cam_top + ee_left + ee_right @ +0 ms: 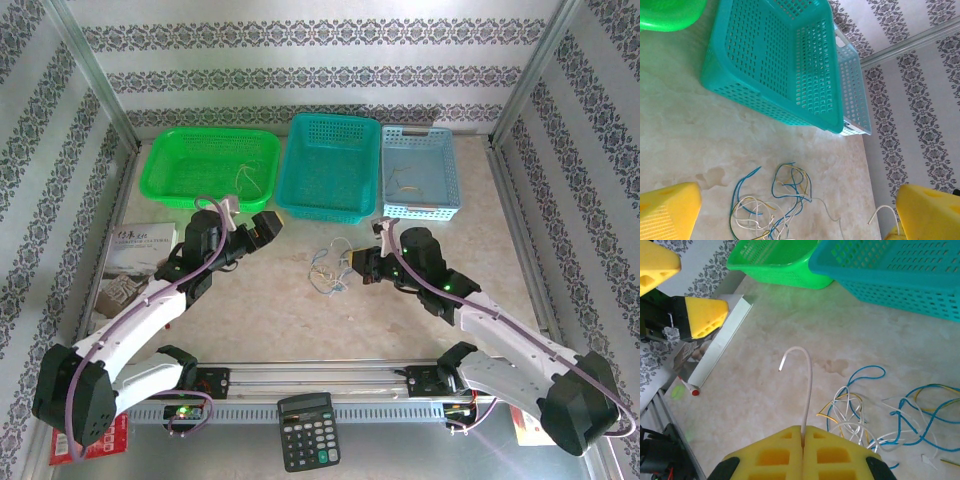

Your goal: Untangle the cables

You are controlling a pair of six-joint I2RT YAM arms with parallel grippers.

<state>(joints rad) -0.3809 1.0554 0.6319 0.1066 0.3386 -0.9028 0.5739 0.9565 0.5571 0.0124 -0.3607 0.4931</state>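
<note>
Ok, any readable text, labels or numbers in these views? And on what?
No text can be quoted as it reads.
Booklet: a dark heading and printed lines, too blurred to read.
Calculator: key markings too small to read; nothing legible on the display.
Red packet by the left arm's base: pale print, too small.
Red card by the right arm's base: print too small.

There were three baskets: one green basket (152, 170), one teal basket (325, 205), one pale blue basket (422, 211). There were two arms, the left arm (130, 320) and the right arm (500, 320), one calculator (308, 430) and one booklet (140, 250). One tangle of cables (330, 268) showed three colours, blue, yellow and white; its strands could not be counted. One white cable (809, 390) curved apart from it. One stray cable (247, 180) lay in the green basket, a second stray cable (405, 180) in the pale blue one.
</note>
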